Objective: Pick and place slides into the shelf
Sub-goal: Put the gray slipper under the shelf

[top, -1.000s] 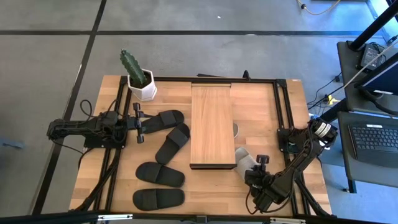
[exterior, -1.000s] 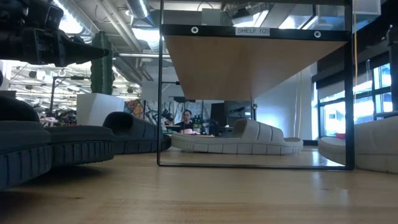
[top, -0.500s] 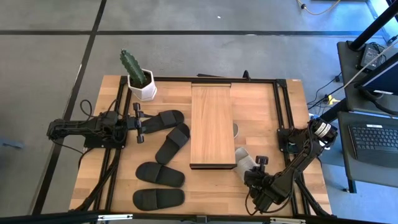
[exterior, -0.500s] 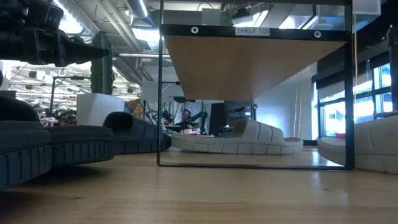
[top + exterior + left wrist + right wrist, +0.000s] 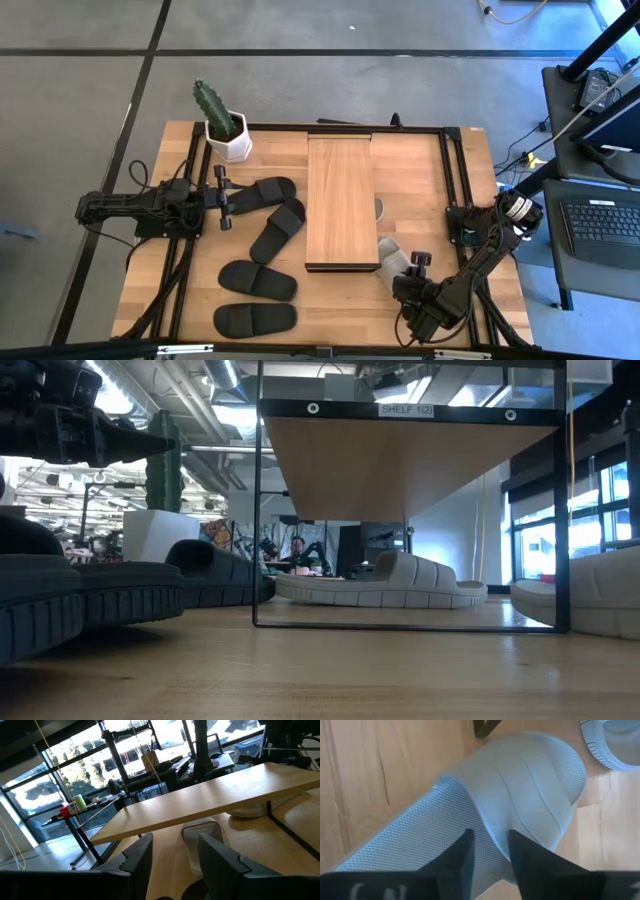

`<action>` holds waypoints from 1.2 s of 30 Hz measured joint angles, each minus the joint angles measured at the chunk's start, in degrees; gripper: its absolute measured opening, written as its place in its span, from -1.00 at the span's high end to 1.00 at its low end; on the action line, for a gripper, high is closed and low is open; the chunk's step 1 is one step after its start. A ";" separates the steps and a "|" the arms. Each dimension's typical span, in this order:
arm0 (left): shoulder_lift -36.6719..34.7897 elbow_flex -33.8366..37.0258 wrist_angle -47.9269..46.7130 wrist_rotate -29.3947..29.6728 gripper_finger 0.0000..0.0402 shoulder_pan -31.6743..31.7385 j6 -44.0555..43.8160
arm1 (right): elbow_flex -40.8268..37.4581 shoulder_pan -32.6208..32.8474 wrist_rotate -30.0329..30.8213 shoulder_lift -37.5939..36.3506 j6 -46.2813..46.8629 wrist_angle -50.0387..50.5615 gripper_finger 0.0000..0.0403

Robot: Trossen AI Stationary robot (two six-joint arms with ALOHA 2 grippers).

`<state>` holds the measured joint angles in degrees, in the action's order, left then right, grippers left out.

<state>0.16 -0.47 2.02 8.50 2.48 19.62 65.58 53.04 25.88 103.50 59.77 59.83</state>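
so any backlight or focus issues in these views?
Low view: bright windows behind leave the shelf underside and black slides dim, and the nearest slide looks soft. Left wrist view: sunlit windows blow out. Right wrist view: the light grey slide sits very close, with a cool tint. High view: even light, soft shadows.
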 joint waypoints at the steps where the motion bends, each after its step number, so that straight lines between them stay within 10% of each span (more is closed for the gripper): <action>1: -0.02 0.00 0.00 0.02 0.27 0.00 0.00 | 0.00 -0.02 -0.04 0.00 -0.04 -0.13 0.34; 36: 0.00 0.00 0.17 0.04 0.27 0.00 -0.20 | 0.00 -0.65 1.28 -0.04 -3.32 -6.04 0.05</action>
<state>0.16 -0.47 2.20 8.54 2.48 19.42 65.58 52.38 27.15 103.46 56.45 53.80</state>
